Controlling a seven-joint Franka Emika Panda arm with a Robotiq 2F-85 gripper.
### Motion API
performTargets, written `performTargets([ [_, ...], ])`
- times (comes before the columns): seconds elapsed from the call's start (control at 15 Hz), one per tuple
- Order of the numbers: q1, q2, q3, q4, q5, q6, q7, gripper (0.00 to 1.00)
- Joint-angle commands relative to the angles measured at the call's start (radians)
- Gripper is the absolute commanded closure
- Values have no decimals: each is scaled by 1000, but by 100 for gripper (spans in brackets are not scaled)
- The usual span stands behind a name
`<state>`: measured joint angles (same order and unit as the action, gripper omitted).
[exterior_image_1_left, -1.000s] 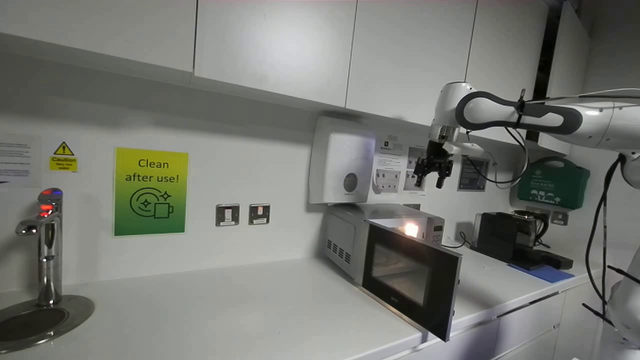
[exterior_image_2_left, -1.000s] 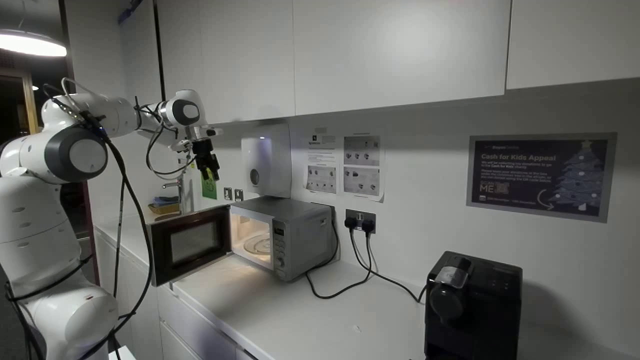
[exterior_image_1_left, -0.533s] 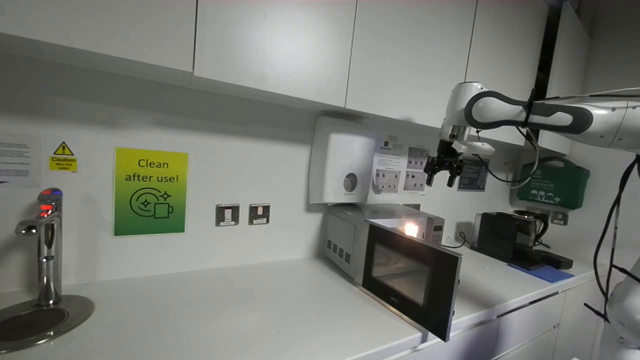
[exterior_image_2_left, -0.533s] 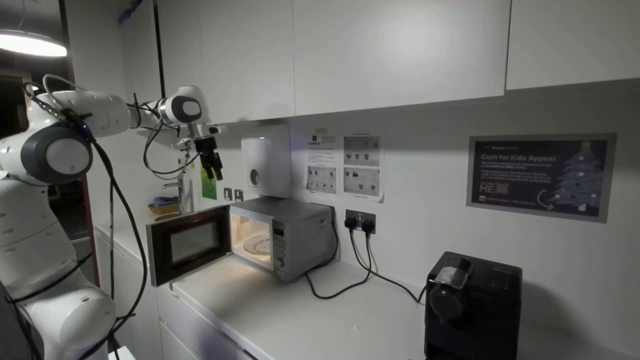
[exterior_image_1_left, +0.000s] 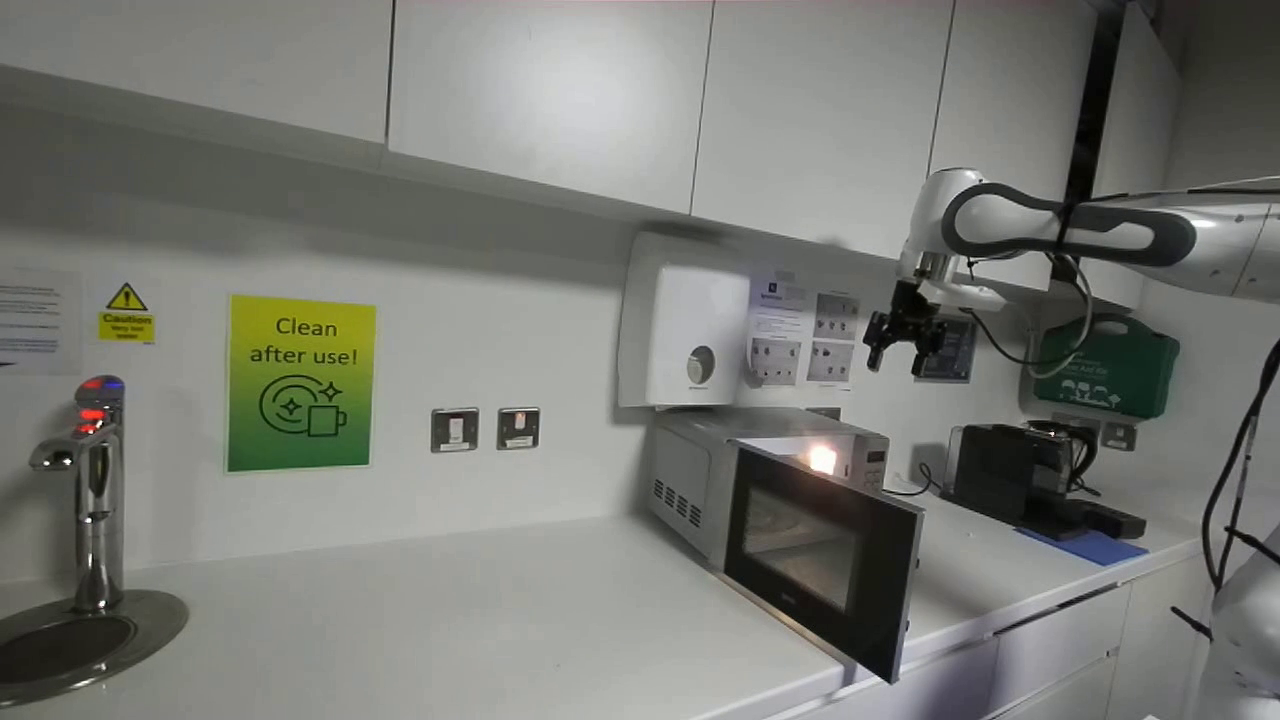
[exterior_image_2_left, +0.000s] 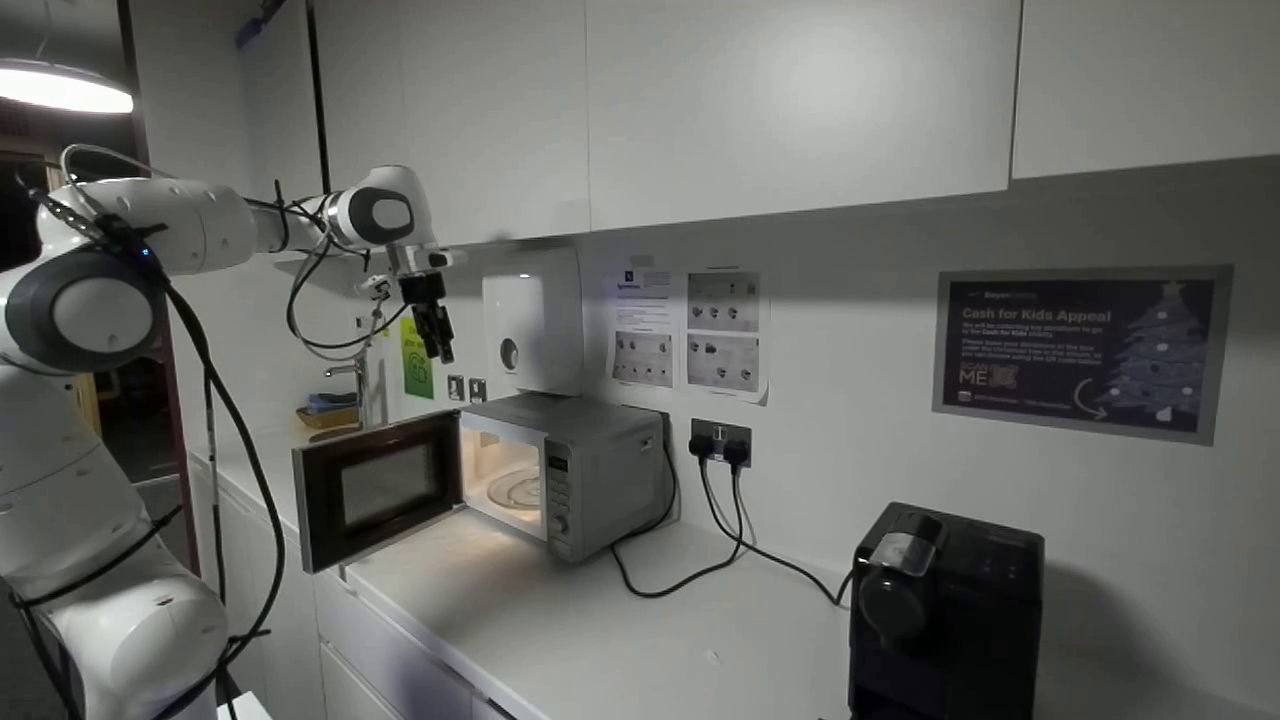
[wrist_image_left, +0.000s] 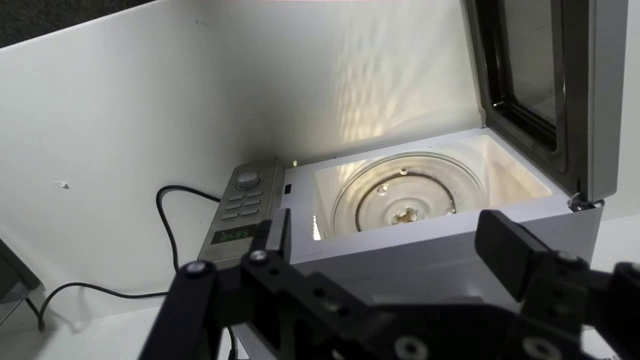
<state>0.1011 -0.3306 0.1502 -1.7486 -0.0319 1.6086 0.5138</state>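
Gripper (wrist_image_left: 384, 232) spread wide, higher than the microwave (exterior_image_2_left: 590, 450) — well apart from it, door (exterior_image_2_left: 385, 485) swung out

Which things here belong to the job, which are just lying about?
Likely in the job:
gripper, open, empty
microwave
door, open
turntable, inside the microwave

Likely just about:
coffee machine
blue mat
first aid kit
dispenser
tap

Forearm (exterior_image_2_left: 205, 225) near level, wrist (exterior_image_1_left: 930, 220) angled down, end effector (wrist_image_left: 385, 230) pointing downward, fingers (wrist_image_left: 507, 250) apart
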Motion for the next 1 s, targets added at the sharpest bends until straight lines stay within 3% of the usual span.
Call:
performTargets([
  [0.0, -26, -40, -16, -46, 43, 21, -40, 0],
  [0.93, -59, -69, -82, -96, 101, 11, -149, 0],
])
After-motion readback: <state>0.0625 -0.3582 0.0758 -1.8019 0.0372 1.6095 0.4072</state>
